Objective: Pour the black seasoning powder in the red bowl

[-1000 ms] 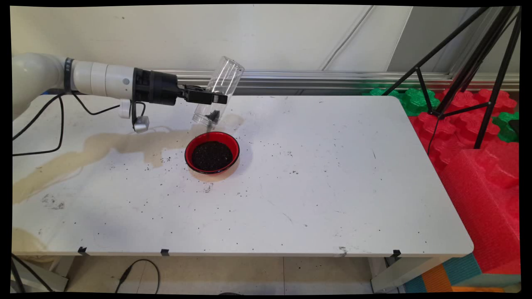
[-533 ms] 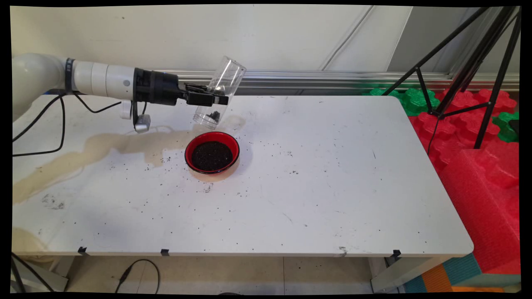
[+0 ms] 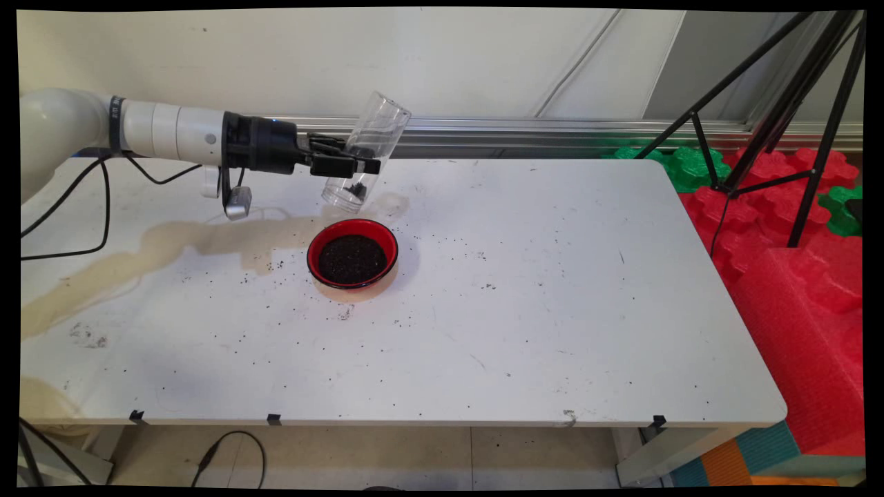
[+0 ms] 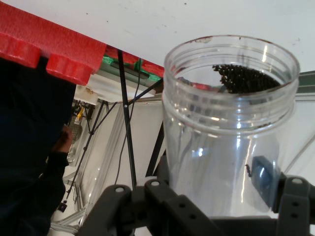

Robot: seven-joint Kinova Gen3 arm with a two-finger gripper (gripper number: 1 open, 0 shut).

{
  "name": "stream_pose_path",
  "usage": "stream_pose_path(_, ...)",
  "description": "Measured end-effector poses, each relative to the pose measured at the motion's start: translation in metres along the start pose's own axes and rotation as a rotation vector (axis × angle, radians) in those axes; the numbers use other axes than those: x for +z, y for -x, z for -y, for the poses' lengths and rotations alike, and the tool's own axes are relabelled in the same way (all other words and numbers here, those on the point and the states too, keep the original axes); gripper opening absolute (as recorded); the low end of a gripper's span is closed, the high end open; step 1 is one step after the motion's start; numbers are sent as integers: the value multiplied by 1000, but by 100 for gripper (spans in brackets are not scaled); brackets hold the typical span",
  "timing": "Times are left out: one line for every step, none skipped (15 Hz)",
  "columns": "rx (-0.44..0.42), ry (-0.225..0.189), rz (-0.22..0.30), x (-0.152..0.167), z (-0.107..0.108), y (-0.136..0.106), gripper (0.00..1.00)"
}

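My gripper (image 3: 359, 164) is shut on a clear plastic jar (image 3: 364, 153), which it holds tilted with the mouth down and to the left, above the table. A small heap of dark grains clings inside the jar's mouth (image 4: 246, 77). In the hand view the jar (image 4: 221, 142) is on the right, between the black fingers (image 4: 291, 196). Just below and in front of the jar's mouth stands a red bowl (image 3: 353, 252) filled with the same dark grains, on the white table (image 3: 552, 310).
My arm's tan shadow (image 3: 159, 252) runs across the table's left side up to the bowl. Loose dark grains are scattered around the bowl. A black tripod (image 3: 780, 117) and red and green foam blocks (image 3: 794, 262) stand off the table's right edge.
The jar has tipped slightly further away from upright-down, its bottom swinging a little to the right and its mouth rising a touch above the bowl. The bowl has not moved.
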State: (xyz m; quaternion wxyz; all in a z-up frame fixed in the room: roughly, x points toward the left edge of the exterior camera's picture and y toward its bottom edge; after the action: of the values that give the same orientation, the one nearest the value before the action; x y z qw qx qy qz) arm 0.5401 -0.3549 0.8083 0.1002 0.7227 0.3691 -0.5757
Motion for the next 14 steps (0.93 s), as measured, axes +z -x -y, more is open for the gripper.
stream_pose_path(4,0,0,0,0,0,0)
stream_pose_path(7,0,1,0,0,0,0)
stream_pose_path(8,0,2,0,0,1,0)
stream_pose_path(8,0,2,-1,-1,1,0)
stream_pose_path(9,0,2,-1,-1,1,0)
stream_pose_path(8,0,2,-1,-1,1,0)
stream_pose_path(7,0,2,-2,-1,1,0)
stream_pose_path(5,0,2,-2,-1,1,0)
stream_pose_path(3,0,2,-2,-1,2,0)
stream_pose_path(-2,0,2,-2,-1,2,0)
stream_pose_path(-8,1,1,-3,-1,2,0)
stream_pose_path(-16,2,2,-3,-1,2,0)
stream_pose_path(-23,3,2,-3,0,2,0)
stream_pose_path(-31,4,2,-4,0,3,0)
